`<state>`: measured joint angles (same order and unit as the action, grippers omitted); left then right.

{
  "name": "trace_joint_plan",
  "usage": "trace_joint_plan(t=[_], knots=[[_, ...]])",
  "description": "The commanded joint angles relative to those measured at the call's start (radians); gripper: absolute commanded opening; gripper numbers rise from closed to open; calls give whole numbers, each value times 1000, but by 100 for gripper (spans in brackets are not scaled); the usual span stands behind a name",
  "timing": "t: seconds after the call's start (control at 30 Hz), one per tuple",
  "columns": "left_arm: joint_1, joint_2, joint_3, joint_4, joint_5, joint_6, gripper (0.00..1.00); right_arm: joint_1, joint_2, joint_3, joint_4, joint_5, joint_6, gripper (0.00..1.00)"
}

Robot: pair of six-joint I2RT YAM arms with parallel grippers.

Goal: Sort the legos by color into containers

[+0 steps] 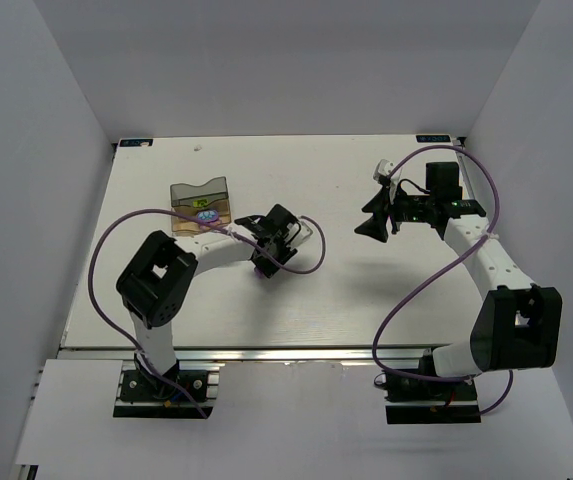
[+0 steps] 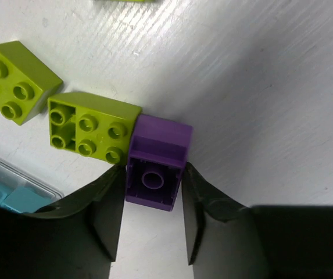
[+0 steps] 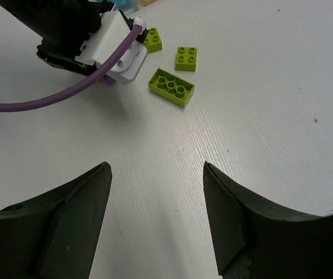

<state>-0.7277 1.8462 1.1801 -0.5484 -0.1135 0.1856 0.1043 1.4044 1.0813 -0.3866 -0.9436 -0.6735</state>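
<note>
My left gripper point(image 2: 153, 170) is low over the table, its jaws against both sides of a purple lego point(image 2: 157, 145) that lies upside down with its hollow underside facing the camera. A lime-green lego point(image 2: 90, 131) touches it on the left, and another point(image 2: 15, 81) lies further left. A clear container point(image 2: 3, 171) holding teal legos point(image 2: 21, 199) shows at the lower left. In the top view the containers point(image 1: 198, 192) stand left of the left gripper point(image 1: 266, 262). My right gripper point(image 3: 157, 168) is open, empty and raised; it also shows in the top view point(image 1: 371, 220).
The right wrist view shows three lime-green legos on the table: a long one point(image 3: 171, 87) and two small ones point(image 3: 186, 58) point(image 3: 152, 39), beside the left arm's head point(image 3: 96, 40) and its purple cable point(image 3: 50, 99). White walls surround the table.
</note>
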Motion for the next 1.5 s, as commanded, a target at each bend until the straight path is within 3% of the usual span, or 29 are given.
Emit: trace_joint_plan(t=[0.0, 0.17, 0.27, 0.4, 0.6, 0.73, 0.87, 1.13, 1.3, 1.47], knots=[[5, 11, 36, -5, 35, -6, 47, -8, 5, 28, 15, -4, 6, 69], [5, -77, 6, 19, 67, -99, 31, -8, 10, 26, 12, -7, 15, 66], [4, -183, -28, 68, 87, -173, 27, -8, 13, 25, 17, -15, 18, 60], [4, -312, -106, 154, 123, -303, 15, -8, 24, 22, 43, -21, 77, 36], [57, -410, -184, 220, 127, -435, 12, -8, 27, 19, 54, -26, 98, 16], [158, -433, -195, 209, 156, -506, 8, -8, 22, 11, 54, -21, 98, 13], [223, -446, -157, 171, 149, -508, 9, -8, 18, -4, 64, -20, 114, 11], [280, -363, 19, -33, -93, -211, 12, -6, 15, -21, 83, -21, 137, 10], [336, -292, 87, -48, -184, -29, 12, -6, 11, -27, 81, -21, 140, 11], [352, -240, 89, -35, -192, 225, 0, -6, 7, -31, 77, -18, 141, 12]])
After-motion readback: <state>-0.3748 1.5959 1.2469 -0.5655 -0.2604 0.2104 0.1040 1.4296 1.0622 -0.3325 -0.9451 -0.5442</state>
